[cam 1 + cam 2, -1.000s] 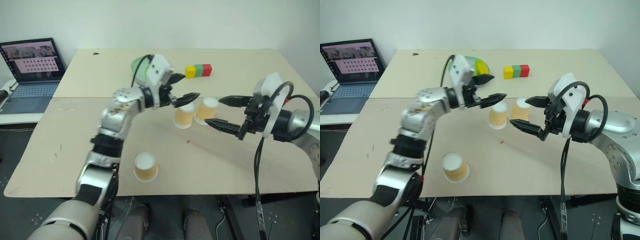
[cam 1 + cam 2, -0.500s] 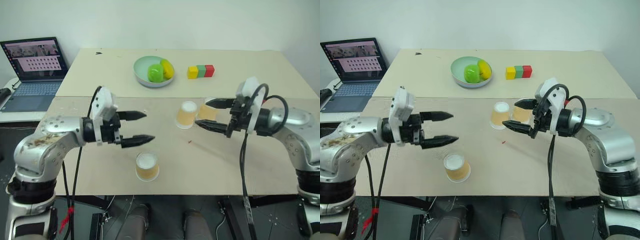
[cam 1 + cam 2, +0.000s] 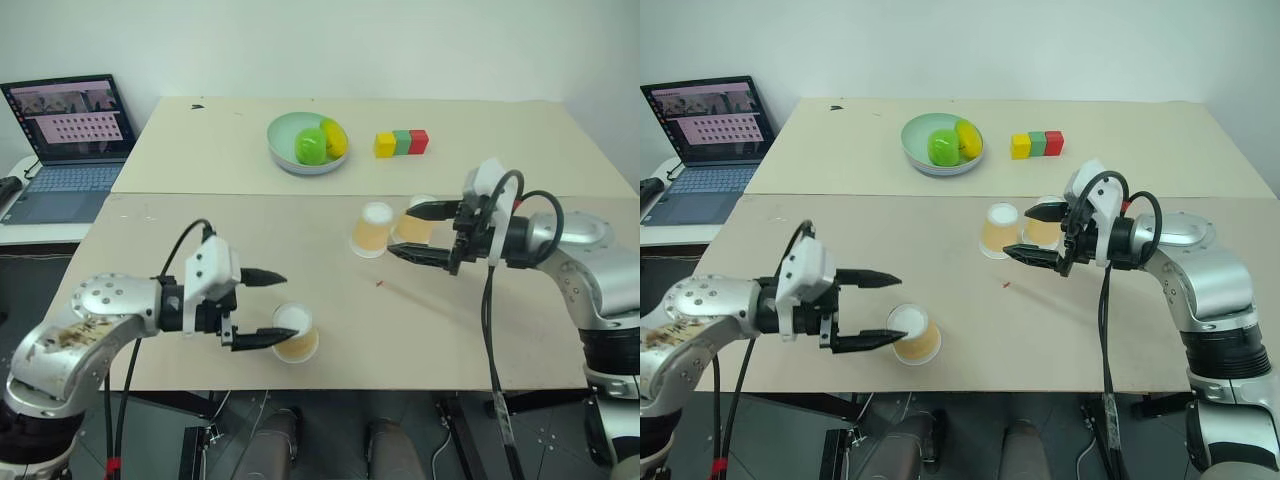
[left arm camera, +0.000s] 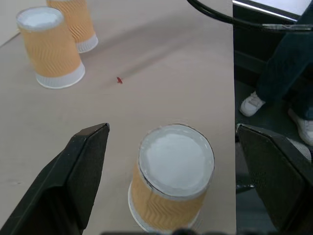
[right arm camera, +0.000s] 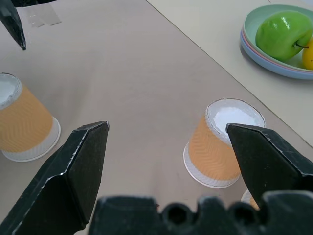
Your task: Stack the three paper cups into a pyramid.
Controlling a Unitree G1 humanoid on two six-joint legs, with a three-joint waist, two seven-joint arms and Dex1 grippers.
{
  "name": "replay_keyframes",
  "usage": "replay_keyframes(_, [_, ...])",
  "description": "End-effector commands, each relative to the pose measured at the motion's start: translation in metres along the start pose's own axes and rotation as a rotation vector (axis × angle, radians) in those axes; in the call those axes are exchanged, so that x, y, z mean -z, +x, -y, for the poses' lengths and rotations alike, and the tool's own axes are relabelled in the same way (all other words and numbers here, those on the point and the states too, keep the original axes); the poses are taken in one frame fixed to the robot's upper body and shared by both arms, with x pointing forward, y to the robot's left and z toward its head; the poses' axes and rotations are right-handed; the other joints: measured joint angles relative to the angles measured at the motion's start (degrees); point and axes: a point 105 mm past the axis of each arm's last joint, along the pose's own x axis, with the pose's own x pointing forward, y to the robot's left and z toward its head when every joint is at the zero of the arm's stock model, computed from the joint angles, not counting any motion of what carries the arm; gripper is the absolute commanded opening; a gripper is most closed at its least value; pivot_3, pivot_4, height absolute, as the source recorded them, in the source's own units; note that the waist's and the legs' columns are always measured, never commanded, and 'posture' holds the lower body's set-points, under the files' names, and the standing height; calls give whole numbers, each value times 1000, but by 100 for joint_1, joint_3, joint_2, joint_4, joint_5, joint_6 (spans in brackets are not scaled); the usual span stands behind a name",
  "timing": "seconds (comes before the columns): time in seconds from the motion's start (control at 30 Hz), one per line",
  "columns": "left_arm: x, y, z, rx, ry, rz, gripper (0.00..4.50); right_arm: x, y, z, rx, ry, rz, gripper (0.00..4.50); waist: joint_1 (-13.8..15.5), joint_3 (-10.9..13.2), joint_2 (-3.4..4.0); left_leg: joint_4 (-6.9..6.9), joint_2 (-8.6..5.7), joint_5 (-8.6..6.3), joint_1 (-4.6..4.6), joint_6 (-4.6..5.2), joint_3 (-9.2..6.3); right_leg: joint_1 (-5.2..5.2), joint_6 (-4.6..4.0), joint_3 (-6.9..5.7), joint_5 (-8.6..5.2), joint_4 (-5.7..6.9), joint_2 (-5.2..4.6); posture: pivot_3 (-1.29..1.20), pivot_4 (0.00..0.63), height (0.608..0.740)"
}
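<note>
All three paper cups stand upside down on the beige table (image 3: pixel 180 225), and none rests on another. One cup (image 3: pixel 294 333) sits near the front edge. My left gripper (image 3: pixel 290 307) is open, low over the table, just short of this cup (image 4: pixel 173 181), not touching it. The other two cups (image 3: pixel 372 229) (image 3: pixel 417 222) stand side by side further back. My right gripper (image 3: pixel 399 229) is open at them, its fingers partly hiding the right-hand cup. The left-hand cup of that pair (image 5: pixel 222 142) shows beyond the right gripper's fingers.
A pale green bowl (image 3: pixel 285 140) with a green apple and a yellow fruit stands at the back. Beside it is a row of yellow, green and red blocks (image 3: pixel 398 143). A laptop (image 3: pixel 68 140) sits on a side table at left. A person's legs (image 4: pixel 276 83) stand beyond the table edge.
My left gripper swung back from the two far cups, came down and now approaches the near cup. My right gripper edged in a little toward the pair. Both stayed open.
</note>
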Motion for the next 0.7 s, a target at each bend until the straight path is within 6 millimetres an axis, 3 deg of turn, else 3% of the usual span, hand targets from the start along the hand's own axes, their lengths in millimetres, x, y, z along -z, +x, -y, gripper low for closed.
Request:
replay_keyframes(0.03, [-2,2,1,-2,91,-1,4434,-14,-17,-6,-15,-49,16,4500,18,0,0,0,0,-1,0,-2,0,0,0,-1,0,1,0,0,150,740])
replay_keyframes(0.23, [16,8,0,2,83,-9,4434,-11,-30,-20,-63,-54,-33,4500,39,0,1,-2,0,-2,-1,-1,3,1,0,1,0,-6,-1,0,150,740])
replay_keyframes(0.5, [38,17,-1,3,77,-17,4434,-17,-32,-12,-1,-69,-31,4500,32,0,1,-2,6,-8,0,-13,6,0,0,1,-1,-8,0,0,150,740])
replay_keyframes(0.7, [38,24,-13,-49,91,3,4434,-18,-33,-13,10,-68,-33,4500,60,0,1,-3,4,-4,-2,-5,6,-2,0,0,-1,-9,-1,0,150,740])
